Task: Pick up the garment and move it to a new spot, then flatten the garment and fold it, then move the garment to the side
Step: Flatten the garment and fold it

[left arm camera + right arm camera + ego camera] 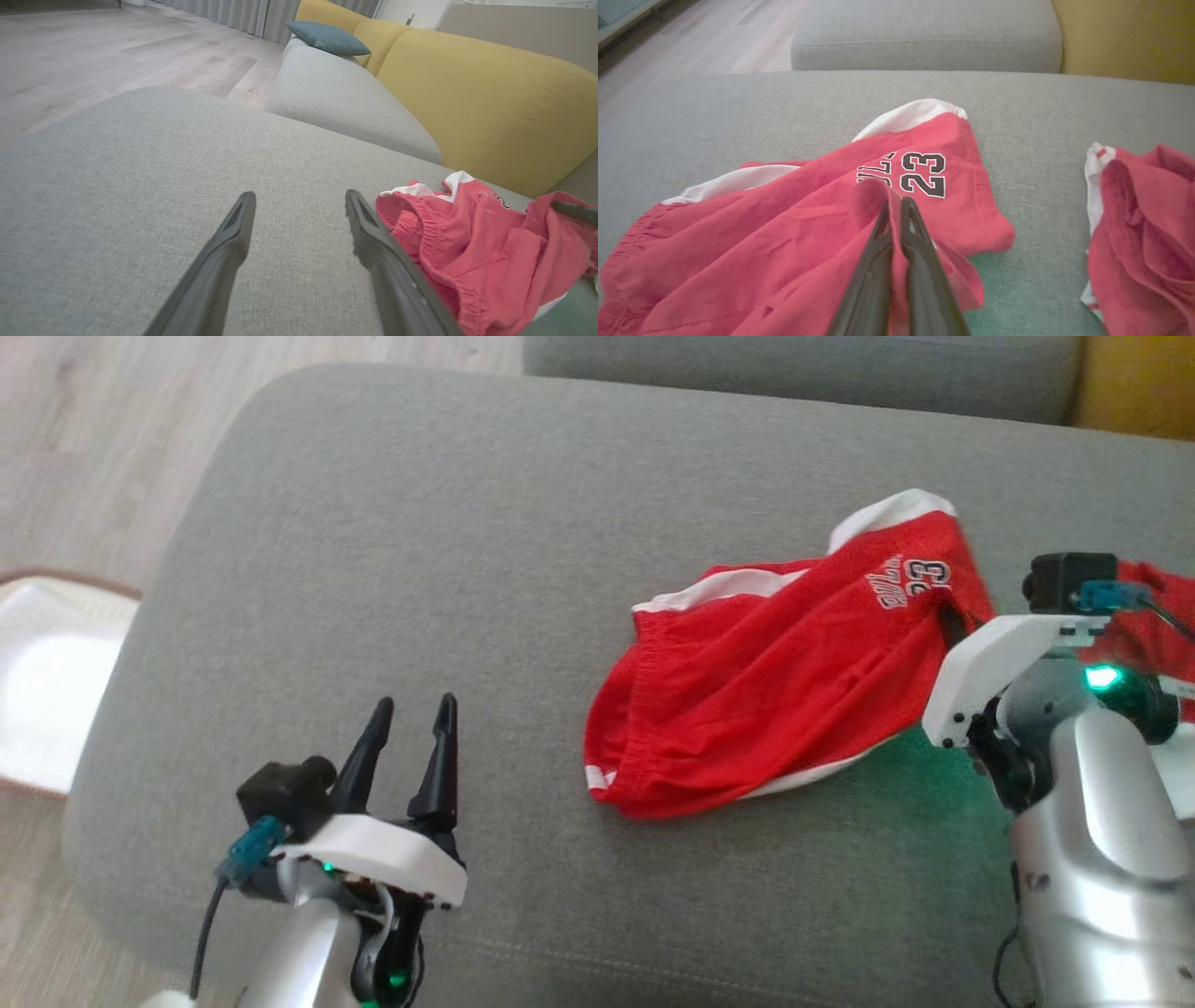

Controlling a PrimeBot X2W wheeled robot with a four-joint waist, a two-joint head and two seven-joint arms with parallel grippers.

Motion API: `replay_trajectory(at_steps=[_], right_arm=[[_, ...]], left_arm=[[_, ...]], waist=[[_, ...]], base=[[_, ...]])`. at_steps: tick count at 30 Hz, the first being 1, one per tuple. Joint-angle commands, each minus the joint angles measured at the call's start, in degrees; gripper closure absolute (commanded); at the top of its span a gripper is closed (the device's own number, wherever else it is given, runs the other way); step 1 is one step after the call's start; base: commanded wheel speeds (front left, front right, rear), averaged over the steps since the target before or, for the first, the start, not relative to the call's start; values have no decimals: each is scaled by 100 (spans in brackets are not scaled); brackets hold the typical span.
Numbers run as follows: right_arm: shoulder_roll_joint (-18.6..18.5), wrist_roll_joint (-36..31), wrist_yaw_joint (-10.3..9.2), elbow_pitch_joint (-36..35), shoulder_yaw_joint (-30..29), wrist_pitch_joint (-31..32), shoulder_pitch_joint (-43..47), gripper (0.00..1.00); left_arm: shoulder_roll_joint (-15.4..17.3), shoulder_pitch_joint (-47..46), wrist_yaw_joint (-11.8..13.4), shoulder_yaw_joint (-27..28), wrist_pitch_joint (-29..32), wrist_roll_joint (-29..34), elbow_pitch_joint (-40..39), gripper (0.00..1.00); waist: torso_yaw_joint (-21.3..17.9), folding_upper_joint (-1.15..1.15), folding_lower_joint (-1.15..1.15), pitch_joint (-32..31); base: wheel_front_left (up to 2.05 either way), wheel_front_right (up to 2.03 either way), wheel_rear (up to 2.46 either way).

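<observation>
The garment (766, 691) is a pair of red shorts with white trim and a "23" print, lying crumpled on the right half of the grey cushion (420, 551). My right gripper (896, 203) is shut on a raised fold of the garment (784, 242) just below the print. In the head view its wrist covers most of the right gripper (950, 616). My left gripper (415, 705) hovers open over bare cushion at the lower left, well left of the garment. In the left wrist view the left gripper (300, 196) holds nothing, and the garment (472, 242) lies just right of its right finger.
More red cloth with white trim (1139, 233) lies right of the gripped part; I cannot tell whether it is joined. A second grey cushion (336, 93), a yellow sofa back (490, 102) and a blue pillow (329, 39) lie beyond. A white object (47, 663) sits on the floor at left.
</observation>
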Motion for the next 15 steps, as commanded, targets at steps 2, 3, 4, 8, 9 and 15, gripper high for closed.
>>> replay_trajectory(at_steps=[2, 3, 4, 8, 9, 15], right_arm=[[-11, -240, -4, 324, -4, 28, -443, 100], [-11, -388, -4, 544, -42, 17, -539, 100], [-11, -500, -4, 750, -67, -4, -621, 100], [-11, -772, -4, 1496, -83, -122, -868, 46], [-11, -867, -4, 1630, -89, -199, -917, 0], [-11, -908, -4, 2141, -24, -794, -1152, 0]], left_arm=[[43, -277, -9, 93, -70, -75, -144, 0], [43, -289, -6, 79, -70, -81, -140, 0], [43, -297, -3, 66, -70, -84, -134, 0], [43, -302, 3, 62, -70, -87, -138, 0], [43, -300, 4, 72, -70, -84, -142, 0], [43, -287, 14, 142, -70, -33, -150, 0]], waist=[[212, 0, 0, 100], [250, 0, 0, 114], [282, 0, 0, 124], [326, 0, 0, 150], [318, 0, 0, 153], [98, 0, 0, 55]], base=[[0, 0, 0], [0, 0, 0], [0, 0, 0], [0, 0, 0], [0, 0, 0], [0, 0, 0]])
